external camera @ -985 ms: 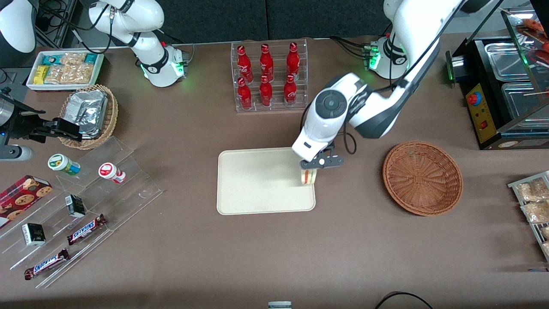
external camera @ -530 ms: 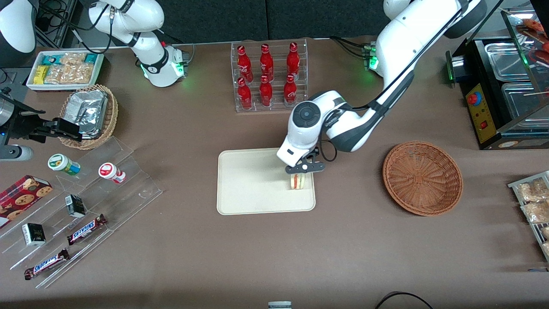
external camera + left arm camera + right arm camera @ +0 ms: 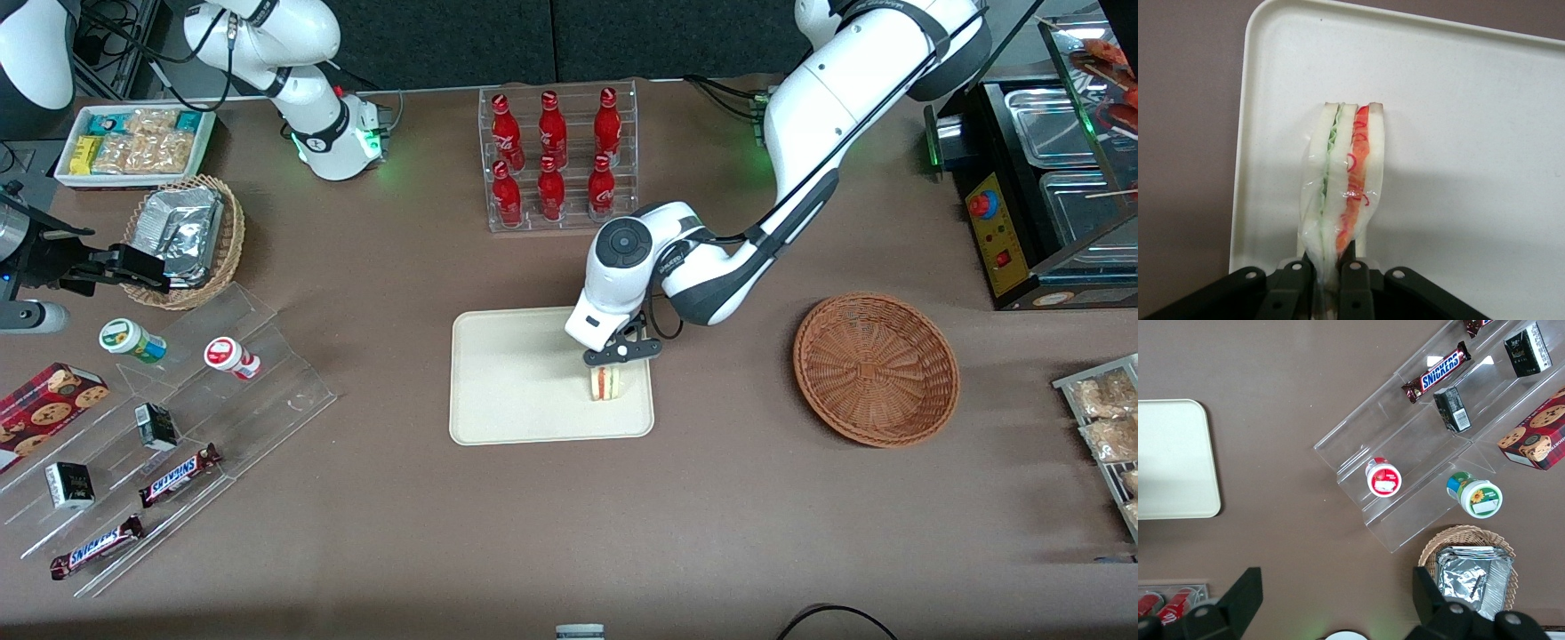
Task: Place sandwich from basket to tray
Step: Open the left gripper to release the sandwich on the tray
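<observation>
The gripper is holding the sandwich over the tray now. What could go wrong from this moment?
1. The sandwich stands on edge, pinched by the gripper at one end; released so, it may topple.
2. It sits near the tray's rim on the basket side, so it might land partly off.
3. The clear wrap might cling to the fingers.

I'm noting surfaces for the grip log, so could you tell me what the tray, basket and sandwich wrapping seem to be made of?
Tray: likely matte cream plastic, smooth with a moulded rim.
Basket: reddish-brown woven wicker, ribbed weave.
Sandwich: soft white bread in clear glossy film that wrinkles and glints.
Gripper: shut on the sandwich, over the tray.
</observation>
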Robot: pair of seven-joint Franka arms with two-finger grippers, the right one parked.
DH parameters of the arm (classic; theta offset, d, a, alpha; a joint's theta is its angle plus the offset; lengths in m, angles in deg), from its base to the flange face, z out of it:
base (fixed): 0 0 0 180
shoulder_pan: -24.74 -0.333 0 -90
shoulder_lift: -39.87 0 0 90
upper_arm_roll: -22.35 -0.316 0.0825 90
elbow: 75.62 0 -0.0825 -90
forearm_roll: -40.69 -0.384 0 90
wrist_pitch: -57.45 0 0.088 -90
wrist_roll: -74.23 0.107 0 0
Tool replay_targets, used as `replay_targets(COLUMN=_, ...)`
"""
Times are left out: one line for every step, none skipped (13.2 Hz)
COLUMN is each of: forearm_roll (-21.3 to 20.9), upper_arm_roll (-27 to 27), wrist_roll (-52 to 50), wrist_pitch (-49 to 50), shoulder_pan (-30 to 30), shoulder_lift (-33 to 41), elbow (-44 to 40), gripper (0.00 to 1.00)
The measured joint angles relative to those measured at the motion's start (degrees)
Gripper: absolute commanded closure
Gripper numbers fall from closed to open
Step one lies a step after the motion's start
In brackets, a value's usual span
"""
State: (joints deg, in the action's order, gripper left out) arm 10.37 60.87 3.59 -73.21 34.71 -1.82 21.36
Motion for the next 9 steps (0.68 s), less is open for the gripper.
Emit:
replay_targets(forearm_roll=-0.13, upper_arm_roll=0.00, wrist_roll=-0.12, wrist_pitch=-0.01, shoulder_pan=0.02, shoulder_lift=-0.08, elbow=-0.02, gripper=0.49)
replay_targets(forearm_roll=-0.16, upper_arm_roll=0.00, wrist_roll=-0.17, wrist_pitch=-0.01, shoulder_pan=0.06, shoulder_lift=-0.18, elbow=-0.03, gripper=0.04)
replay_targets(forearm_roll=-0.23, upper_arm_roll=0.00, wrist_roll=-0.17, wrist_pitch=-0.01, shoulder_pan=0.10, shoulder_lift=-0.31, elbow=-0.03, gripper=0.00)
replay_targets(forearm_roll=-0.33, upper_arm_roll=0.00, wrist_roll=-0.17, wrist_pitch=-0.01, shoulder_pan=0.14, shoulder_lift=-0.44, elbow=-0.03, gripper=0.00)
replay_targets(forearm_roll=-0.41, upper_arm_roll=0.00, wrist_roll=-0.17, wrist_pitch=-0.02, shoulder_pan=0.16, shoulder_lift=-0.52, elbow=-0.07, gripper=0.00)
replay_targets(forearm_roll=-0.46, upper_arm_roll=0.00, wrist_roll=-0.17, wrist_pitch=-0.02, shoulder_pan=0.16, shoulder_lift=-0.54, elbow=-0.19, gripper=0.00)
replay_targets(forearm_roll=-0.48, upper_arm_roll=-0.02, wrist_roll=-0.17, wrist_pitch=0.01, shoulder_pan=0.14, shoulder_lift=-0.53, elbow=-0.65, gripper=0.00)
replay_targets(forearm_roll=-0.48, upper_arm_roll=-0.04, wrist_roll=-0.17, wrist_pitch=0.43, shoulder_pan=0.11, shoulder_lift=-0.49, elbow=-1.46, gripper=0.00)
replay_targets(forearm_roll=-0.48, upper_arm_roll=-0.03, wrist_roll=-0.17, wrist_pitch=1.57, shoulder_pan=0.08, shoulder_lift=-0.26, elbow=-2.38, gripper=0.00)
